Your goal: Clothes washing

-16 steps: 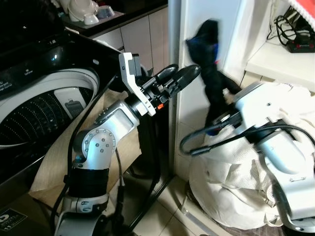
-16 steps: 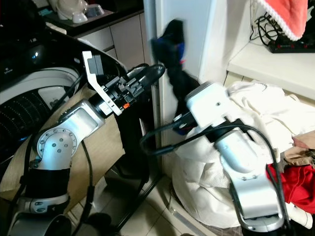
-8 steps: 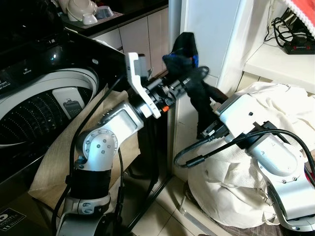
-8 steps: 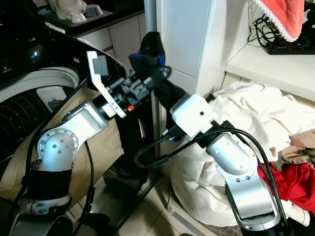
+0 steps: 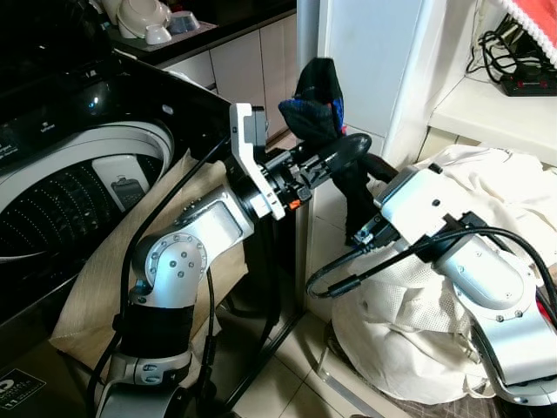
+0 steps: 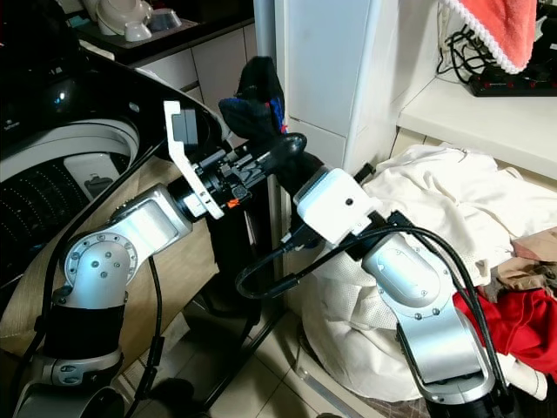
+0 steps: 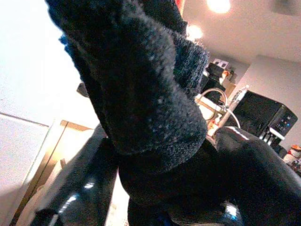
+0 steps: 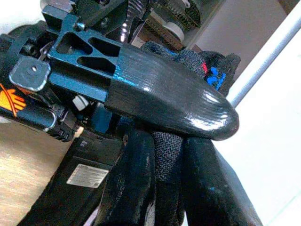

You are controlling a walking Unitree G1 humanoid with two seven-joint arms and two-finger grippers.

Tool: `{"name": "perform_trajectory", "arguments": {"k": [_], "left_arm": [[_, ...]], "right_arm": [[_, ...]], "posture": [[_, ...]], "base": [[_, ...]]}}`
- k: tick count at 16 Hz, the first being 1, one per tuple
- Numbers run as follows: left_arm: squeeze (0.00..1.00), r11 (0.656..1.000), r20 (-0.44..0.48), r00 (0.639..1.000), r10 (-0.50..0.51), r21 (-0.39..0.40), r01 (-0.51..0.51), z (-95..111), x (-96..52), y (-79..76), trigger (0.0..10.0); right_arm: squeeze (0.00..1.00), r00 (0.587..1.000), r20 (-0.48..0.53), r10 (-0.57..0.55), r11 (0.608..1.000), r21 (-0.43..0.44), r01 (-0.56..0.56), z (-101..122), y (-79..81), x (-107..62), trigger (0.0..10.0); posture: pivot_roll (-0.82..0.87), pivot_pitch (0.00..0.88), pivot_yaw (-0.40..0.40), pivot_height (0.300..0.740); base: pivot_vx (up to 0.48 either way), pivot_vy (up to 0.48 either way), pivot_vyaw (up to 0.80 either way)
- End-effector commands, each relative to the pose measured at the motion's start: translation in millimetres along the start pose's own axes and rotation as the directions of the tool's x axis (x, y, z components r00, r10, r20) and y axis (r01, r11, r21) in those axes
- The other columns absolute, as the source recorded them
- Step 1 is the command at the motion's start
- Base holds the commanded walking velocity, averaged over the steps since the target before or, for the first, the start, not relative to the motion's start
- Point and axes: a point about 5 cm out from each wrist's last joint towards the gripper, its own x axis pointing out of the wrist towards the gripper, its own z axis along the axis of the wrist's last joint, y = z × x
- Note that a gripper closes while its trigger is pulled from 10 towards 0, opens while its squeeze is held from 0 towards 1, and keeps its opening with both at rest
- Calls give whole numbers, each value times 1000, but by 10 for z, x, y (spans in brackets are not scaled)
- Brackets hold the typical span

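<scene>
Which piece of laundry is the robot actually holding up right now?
The dark sock with blue and red patches, pinched in the right tool; the white laundry and the red garment lie in the pile.

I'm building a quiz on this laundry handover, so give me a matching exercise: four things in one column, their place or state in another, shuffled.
1. dark garment
2. washing machine
3. white laundry heap
4. power strip

a. on the shelf, upper right
b. open drum, at the robot's left
c. held up between the left claw and right claw
d. beside the right arm

Pairs: 1-c, 2-b, 3-d, 4-a
</scene>
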Motion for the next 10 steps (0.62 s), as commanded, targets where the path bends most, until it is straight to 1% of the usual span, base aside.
{"name": "perform_trajectory", "arguments": {"k": [1, 3, 4, 6, 10], "left_arm": [[0, 1000, -19, 1000, 12, 8, -12, 26, 12, 10, 0], [0, 999, -39, 999, 35, 40, -33, 16, 15, 25, 0], [0, 998, -46, 998, 41, 38, -39, 3, 9, 36, 0], [0, 998, -32, 998, 54, 21, -53, -1, -15, 58, 0], [0, 997, -8, 998, 70, 42, -70, 21, -22, 95, 0]], "right_arm": [[0, 1000, 15, 21, 1000, -10, -21, 19, 17, 20, 0], [0, 1000, 17, 21, 1000, -12, -21, 20, 19, 24, 0], [0, 1000, 18, 21, 1000, -13, -21, 18, 21, 27, 0], [0, 1000, 19, 20, 1000, -15, -20, 17, 20, 33, 0], [0, 1000, 19, 19, 1000, -18, -19, 16, 19, 31, 0]], "posture": [[-199, 0, 98, 740], [-199, 0, 98, 740], [-197, 0, 100, 740], [-198, 0, 101, 740], [-199, 0, 100, 740]], "base": [[0, 0, 0], [0, 0, 0], [0, 0, 0], [0, 0, 0], [0, 0, 0]]}}
